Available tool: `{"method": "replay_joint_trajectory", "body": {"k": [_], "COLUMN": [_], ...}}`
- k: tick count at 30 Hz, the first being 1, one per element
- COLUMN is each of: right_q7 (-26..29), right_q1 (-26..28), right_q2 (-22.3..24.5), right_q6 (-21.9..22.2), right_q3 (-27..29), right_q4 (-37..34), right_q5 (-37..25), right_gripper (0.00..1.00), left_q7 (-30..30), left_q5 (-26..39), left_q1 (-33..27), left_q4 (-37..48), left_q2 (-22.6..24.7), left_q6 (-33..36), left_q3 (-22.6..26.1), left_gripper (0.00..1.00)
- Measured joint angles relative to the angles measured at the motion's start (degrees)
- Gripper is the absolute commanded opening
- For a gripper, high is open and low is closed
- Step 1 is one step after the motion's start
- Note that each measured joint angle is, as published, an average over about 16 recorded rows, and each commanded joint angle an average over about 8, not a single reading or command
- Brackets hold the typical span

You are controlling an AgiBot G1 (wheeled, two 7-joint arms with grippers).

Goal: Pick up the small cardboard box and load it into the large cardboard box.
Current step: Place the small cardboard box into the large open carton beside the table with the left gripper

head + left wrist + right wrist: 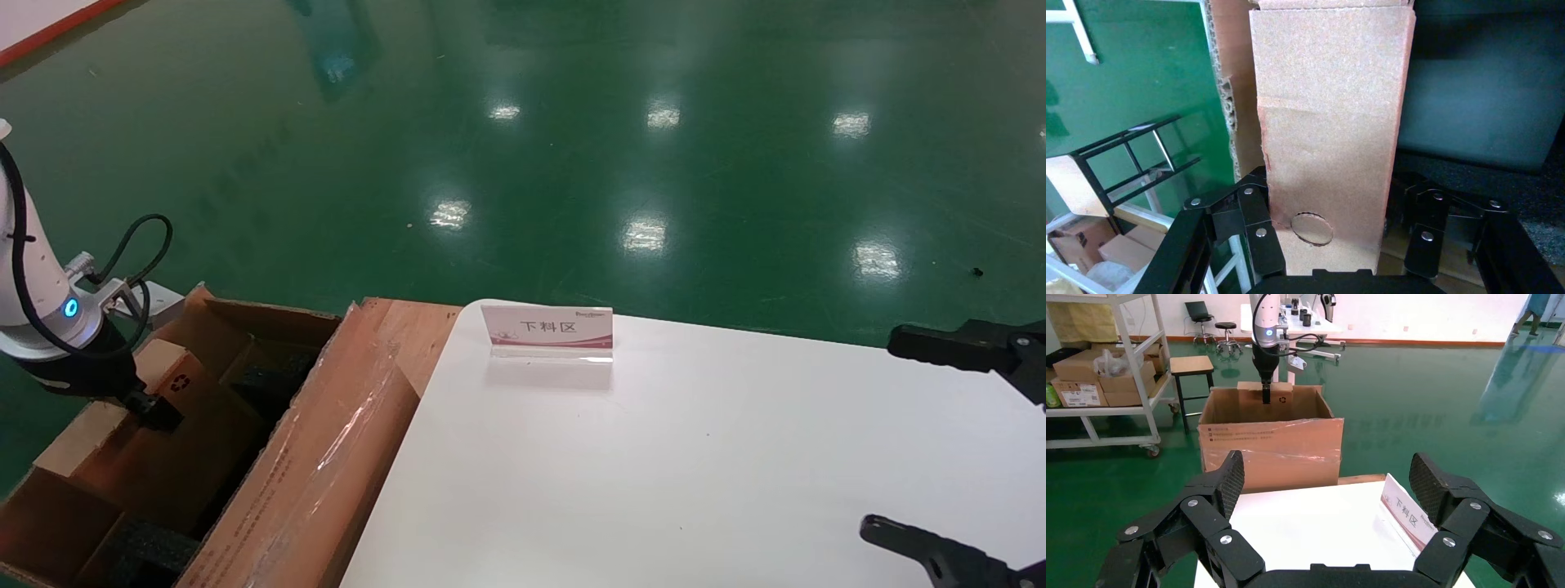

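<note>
Head view: the left gripper [151, 408] is over the open top of the large cardboard box [327, 457], which stands on the floor just beside the white table [695, 474]. It grips the small cardboard box [167, 380], recycling mark facing the table, partly below the carton's rim. The right gripper [948, 445] hangs over the table's right edge, jaws spread, empty.

Left wrist view: the fingers [1257, 229] are clamped on either side of the small cardboard box [1330, 141], which hangs upright. Dark foam [1474, 98] lies beside it; whether the box's lower end touches anything cannot be seen.

Right wrist view: the right gripper [1327, 496] is wide open; beyond the table sign [1407, 514], the small cardboard box [1281, 395] sits within the large cardboard box [1269, 447].

Assessment: pick-up and lowering done, release outstanding.
</note>
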Motion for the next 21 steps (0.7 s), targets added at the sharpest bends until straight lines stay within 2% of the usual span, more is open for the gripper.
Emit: {"method": "replay_joint_trajectory", "body": {"k": [21], "right_q7": [0.00], "right_q1": [0.00], "right_q2": [0.00], "right_q6": [0.00], "right_q3": [0.02], "right_q4": [0.00], "right_q5": [0.01], "right_gripper": [1.00], "left_q7": [-0.05], "left_q5": [0.12], "left_q1": [-0.23], "left_q4": [-0.21], "left_q2": [-0.07], "left_q6": [0.12], "left_q3": [0.08], "left_gripper": [1.00]}}
